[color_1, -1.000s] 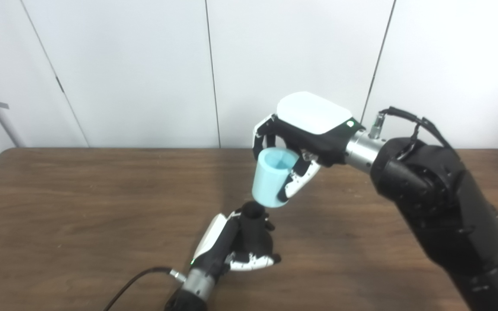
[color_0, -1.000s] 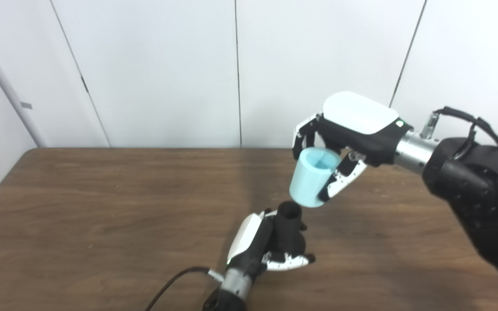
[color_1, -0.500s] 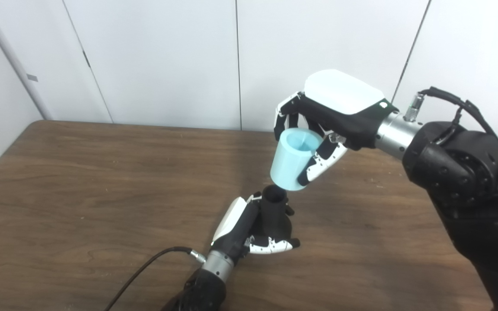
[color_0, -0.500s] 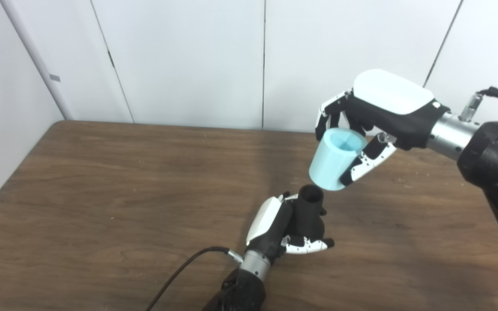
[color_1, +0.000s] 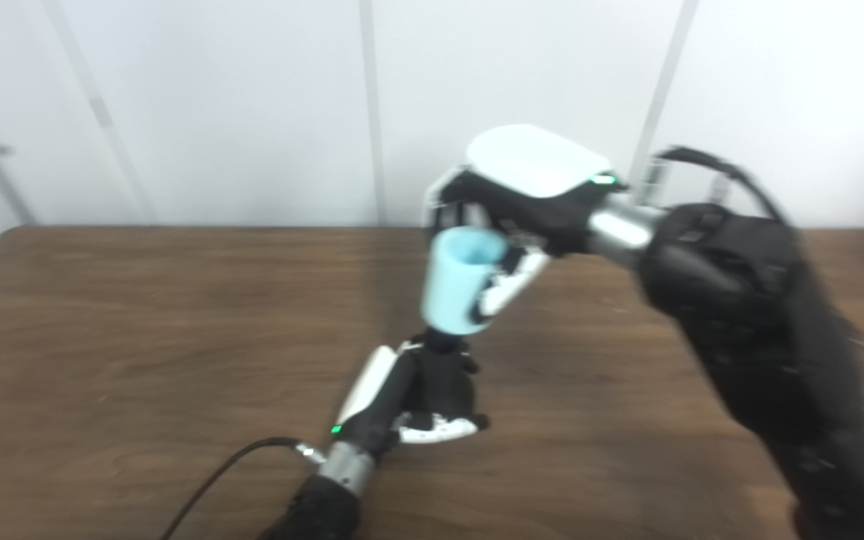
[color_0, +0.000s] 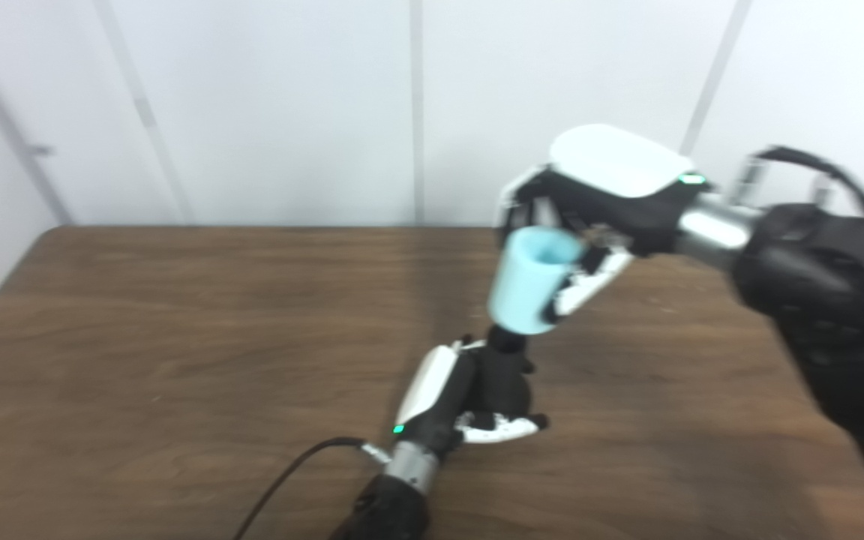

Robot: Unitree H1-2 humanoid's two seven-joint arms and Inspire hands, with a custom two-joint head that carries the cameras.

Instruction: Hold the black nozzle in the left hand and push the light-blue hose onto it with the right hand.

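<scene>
A: Where does the short, light-blue plastic hose piece (color_0: 528, 281) sit?

B: Gripped in the right hand (color_0: 604, 202), fingers curled around its far side and thumb on the near side. It hangs tilted below that hand, open end up, toward seven o'clock from the white back of the hand.

A: And the matte black tubular nozzle (color_0: 503, 367)?

B: Upright in the left hand (color_0: 462, 397), which is clenched around its lower body above the brown wood-grain desk (color_0: 139, 337). The hose's lower rim sits at twelve o'clock from the nozzle, right at its top; the nozzle's tip is hidden by the hose, and with the blur I cannot tell how far it has gone in.

A: Any writing or labels?

B: None readable. Only a small green light on each wrist, and a black cable (color_0: 289, 480) trailing toward seven o'clock from the left wrist.
</scene>
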